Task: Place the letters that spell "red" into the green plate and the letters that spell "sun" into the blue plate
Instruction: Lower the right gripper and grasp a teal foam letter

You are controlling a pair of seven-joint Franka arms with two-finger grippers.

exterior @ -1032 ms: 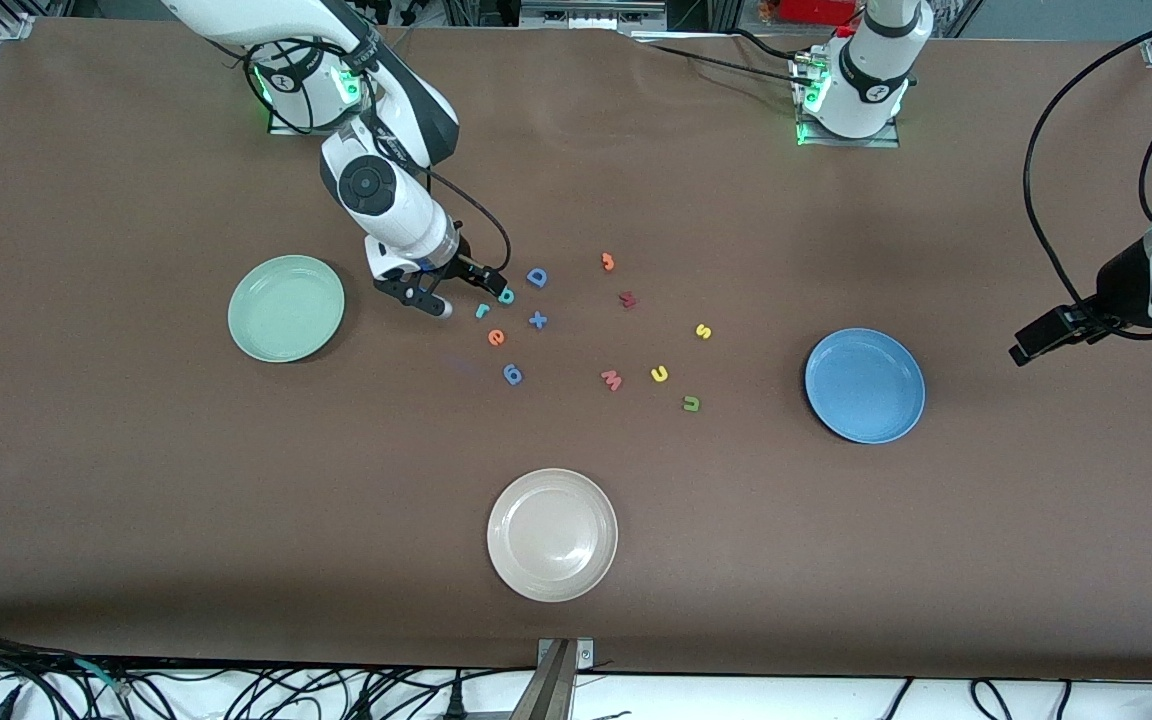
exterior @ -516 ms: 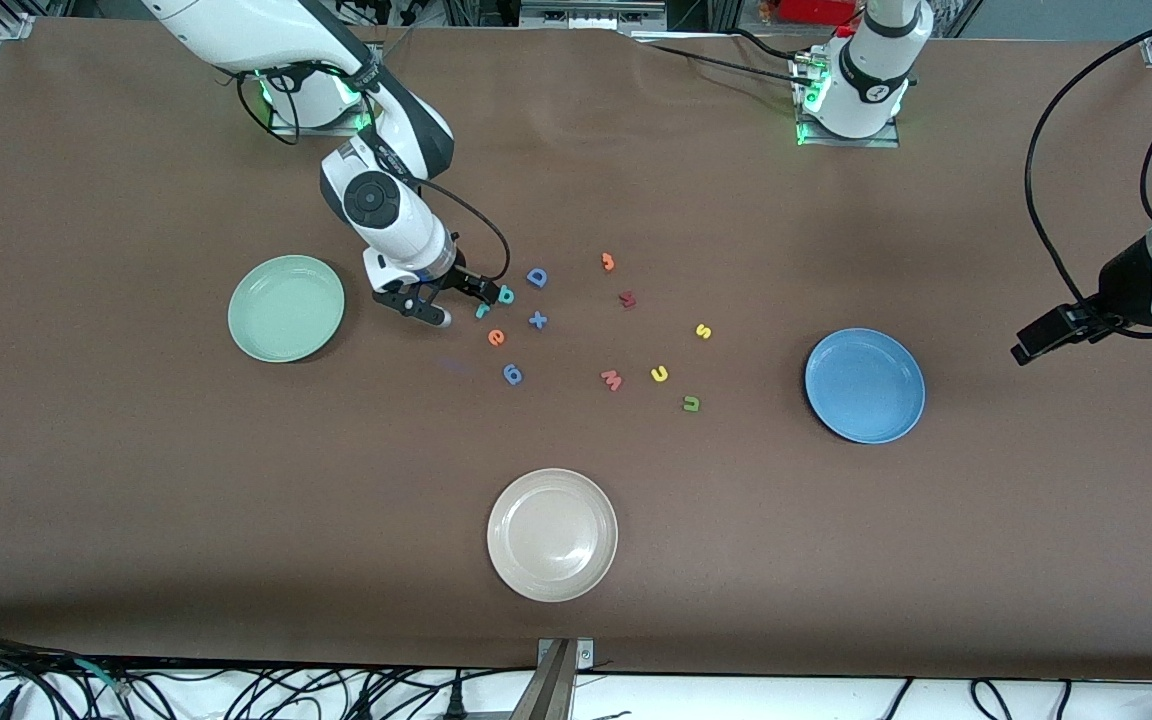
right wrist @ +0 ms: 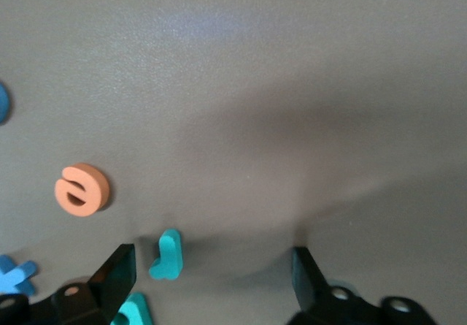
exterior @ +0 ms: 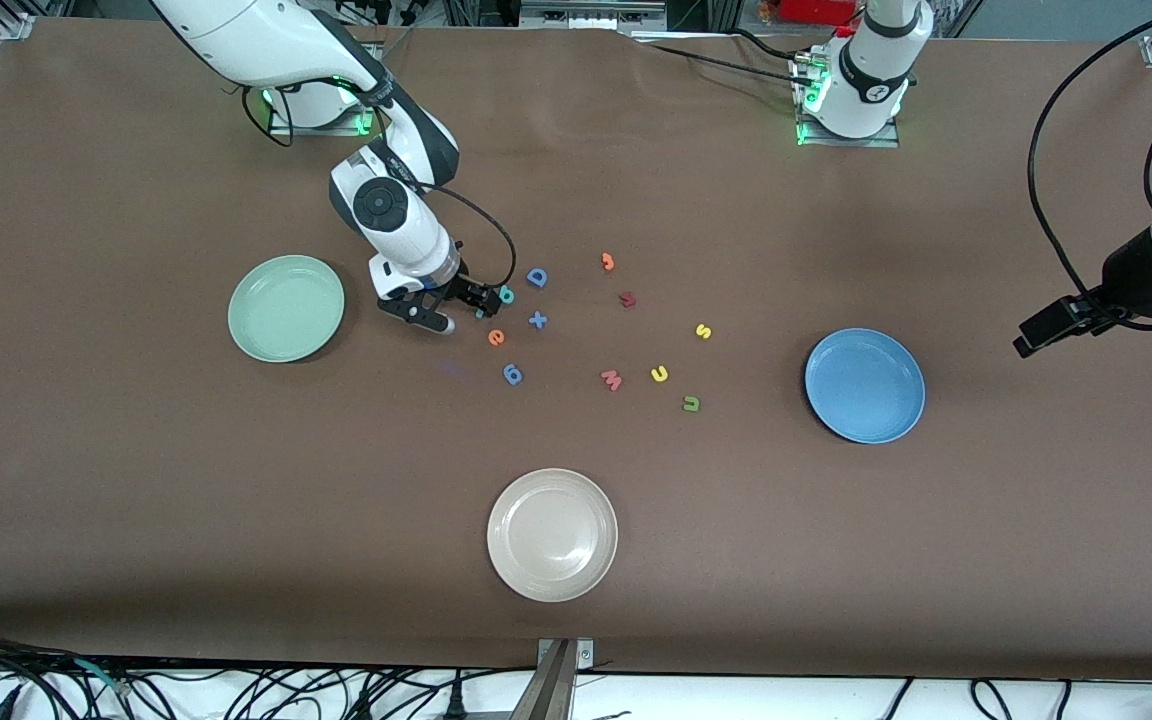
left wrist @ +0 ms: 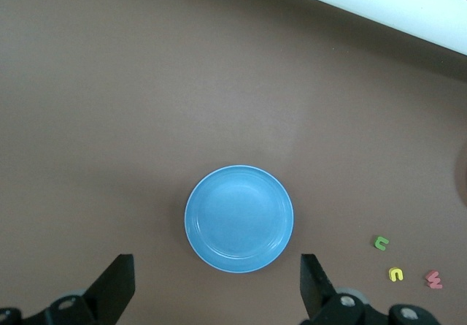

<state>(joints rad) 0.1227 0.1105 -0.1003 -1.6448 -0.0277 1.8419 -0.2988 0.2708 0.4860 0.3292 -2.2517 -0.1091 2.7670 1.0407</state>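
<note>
My right gripper [exterior: 461,308] is open and low over the table, straddling the teal "r" [right wrist: 166,255], which lies flat close to one finger [right wrist: 117,275]. The teal "d" [exterior: 506,294] sits just beside that finger, and the orange "e" [exterior: 496,338] lies slightly nearer the front camera. The green plate [exterior: 286,307] sits toward the right arm's end. The yellow "s" [exterior: 703,331], yellow "u" [exterior: 659,374] and olive "n" [exterior: 691,404] lie near the blue plate [exterior: 864,385]. My left gripper [exterior: 1106,345] hangs open above the table past the blue plate [left wrist: 238,219], holding nothing.
A blue "D" [exterior: 536,277], a blue cross [exterior: 537,320], a blue "6" [exterior: 513,374], a pink "w" [exterior: 612,380], a dark red piece [exterior: 627,299] and a small orange piece [exterior: 608,262] lie among the letters. A cream plate [exterior: 552,535] sits nearest the front camera.
My right gripper has slid toward the letter cluster and come down around the teal "r". The left gripper has drifted slightly toward its own base.
</note>
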